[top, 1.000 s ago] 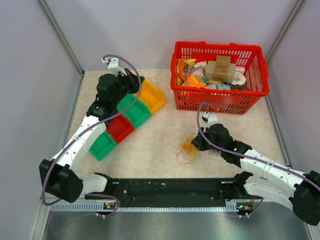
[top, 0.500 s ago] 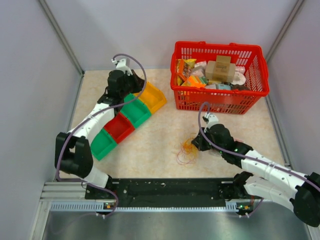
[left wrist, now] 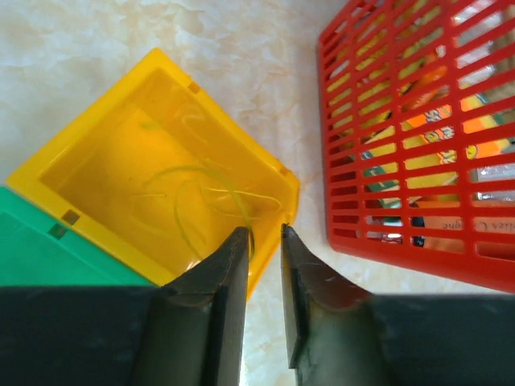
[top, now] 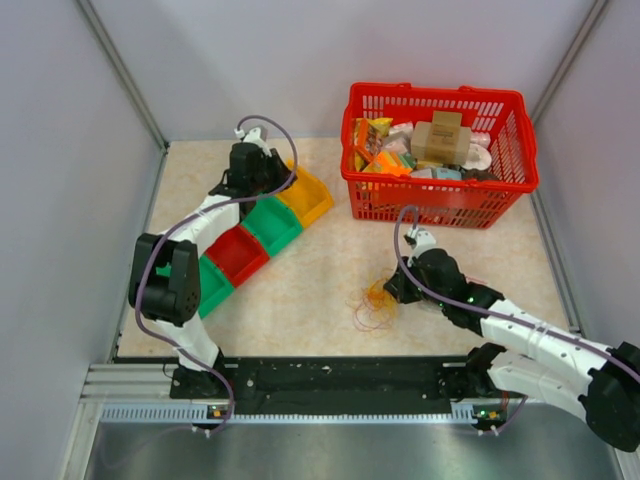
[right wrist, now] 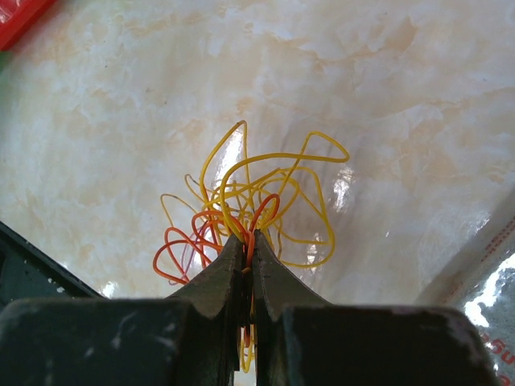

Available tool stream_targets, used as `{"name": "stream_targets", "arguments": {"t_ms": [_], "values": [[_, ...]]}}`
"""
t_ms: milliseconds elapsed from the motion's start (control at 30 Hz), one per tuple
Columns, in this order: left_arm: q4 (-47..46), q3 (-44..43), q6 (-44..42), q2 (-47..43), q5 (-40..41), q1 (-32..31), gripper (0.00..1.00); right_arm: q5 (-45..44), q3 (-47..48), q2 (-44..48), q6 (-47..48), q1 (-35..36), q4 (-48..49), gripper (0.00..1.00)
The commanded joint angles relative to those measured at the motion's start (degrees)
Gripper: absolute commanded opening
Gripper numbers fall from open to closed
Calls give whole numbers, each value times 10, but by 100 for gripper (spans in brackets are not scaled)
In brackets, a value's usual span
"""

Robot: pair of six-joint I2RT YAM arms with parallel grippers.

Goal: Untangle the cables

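The cables (top: 374,303) are a small tangle of thin yellow, orange and reddish loops on the table, left of my right gripper (top: 388,290). In the right wrist view my right gripper (right wrist: 249,239) is shut on several strands of the cables (right wrist: 269,189), and the loops fan out beyond its tips. My left gripper (left wrist: 265,233) hangs over the near corner of the yellow bin (left wrist: 121,169) with a narrow gap between its jaws and nothing clamped. A thin yellow loop (left wrist: 201,201) lies loose inside that bin. In the top view my left gripper (top: 270,172) reaches the yellow bin (top: 305,195).
A red basket (top: 440,195) full of packets stands at the back right, close to the yellow bin in the left wrist view (left wrist: 418,121). A green bin (top: 270,225), a red bin (top: 240,255) and another green bin (top: 208,288) run diagonally from the yellow one.
My left arm has come down over the yellow bin, and its jaws have parted slightly. The right arm and the tangle have not moved.
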State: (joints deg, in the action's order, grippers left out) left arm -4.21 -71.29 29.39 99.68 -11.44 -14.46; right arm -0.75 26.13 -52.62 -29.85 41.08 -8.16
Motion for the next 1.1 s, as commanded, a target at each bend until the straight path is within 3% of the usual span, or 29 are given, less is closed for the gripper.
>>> {"name": "stream_targets", "arguments": {"t_ms": [0, 67, 133, 233, 300, 367, 633, 833, 967, 1067], "values": [[16, -23, 11, -27, 48, 9, 41, 4, 10, -9, -3, -3, 17, 0], [25, -14, 15, -54, 55, 9, 67, 5, 10, -13, -2, -4, 18, 0], [39, -4, 24, -83, 55, 8, 79, 4, 9, -20, -3, -4, 24, 0], [61, 54, 44, -145, 31, 8, 79, 4, 9, -35, -3, -5, 39, 0], [53, 112, 62, -196, 3, 8, 71, 19, 11, -48, 0, -4, 45, 0], [48, 168, 73, -247, -50, 7, 70, 27, 16, -58, 7, -4, 53, 0], [39, 337, -3, -386, -238, -85, 71, 110, 16, -76, 38, -4, 112, 0], [17, 466, 24, -482, -189, -190, 62, 147, 3, -76, 27, -4, 159, 0], [-26, 491, 47, -455, -163, -241, 67, 170, 1, -87, 10, -5, 177, 0], [14, 461, 18, -416, -73, -299, 70, 179, -6, -88, 1, -4, 188, 0]]}}
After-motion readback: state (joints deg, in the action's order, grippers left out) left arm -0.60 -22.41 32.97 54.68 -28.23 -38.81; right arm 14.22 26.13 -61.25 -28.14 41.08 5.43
